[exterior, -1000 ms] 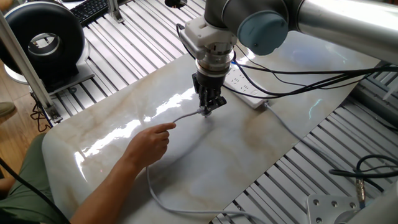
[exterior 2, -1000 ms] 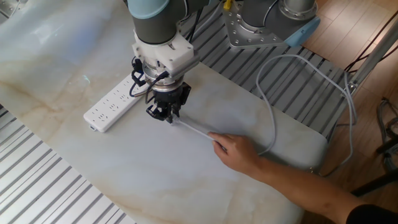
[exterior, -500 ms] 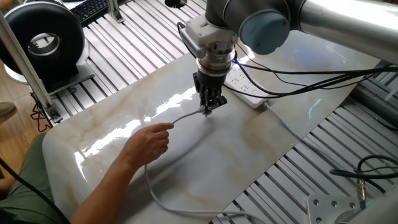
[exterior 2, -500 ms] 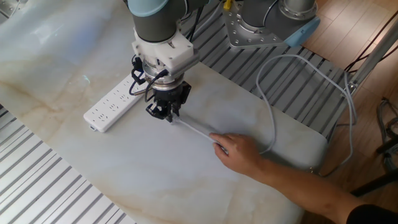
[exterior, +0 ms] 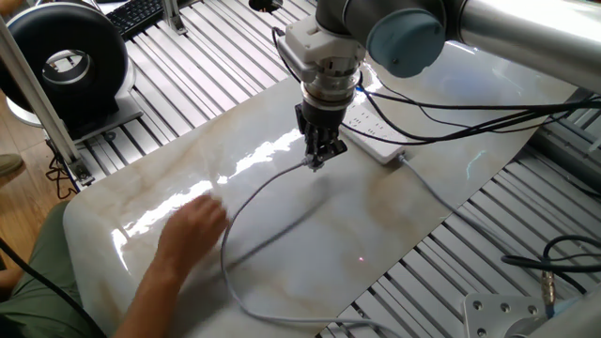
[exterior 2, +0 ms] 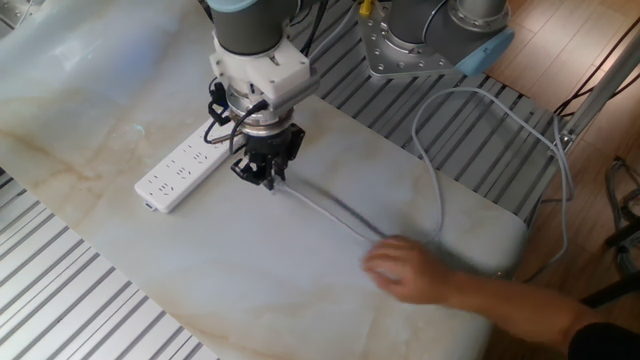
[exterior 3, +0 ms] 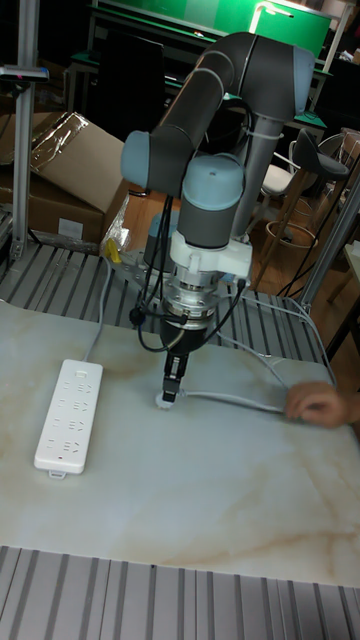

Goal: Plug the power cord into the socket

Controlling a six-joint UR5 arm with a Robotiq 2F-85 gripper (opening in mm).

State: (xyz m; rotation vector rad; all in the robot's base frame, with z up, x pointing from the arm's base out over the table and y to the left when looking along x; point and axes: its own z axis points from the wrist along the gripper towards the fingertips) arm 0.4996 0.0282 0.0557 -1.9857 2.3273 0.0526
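My gripper [exterior: 315,161] points straight down over the marble slab and is shut on the plug end of the power cord [exterior: 246,197]. The thin grey cord trails from the fingertips across the slab toward the person. The socket [exterior: 374,132], a long white power strip, lies just behind the gripper. In the other fixed view the gripper [exterior 2: 264,179] stands right of the socket [exterior 2: 183,166], and the power cord [exterior 2: 330,208] runs off to the right. The tall fixed view shows the gripper [exterior 3: 172,386] holding the small plug low above the slab, with the socket [exterior 3: 68,413] to its left.
A person's hand [exterior 2: 406,268] hovers blurred over the slab, apart from the cord's near part. A black round device [exterior: 71,58] stands at the far left on the slatted frame. Grey cable loops [exterior 2: 443,160] lie beyond the slab's edge. Black robot cables [exterior: 470,117] hang nearby.
The person's hand has let go of the cord and drawn back toward the slab's edge. The gripper, still holding the plug, has shifted slightly toward the socket.
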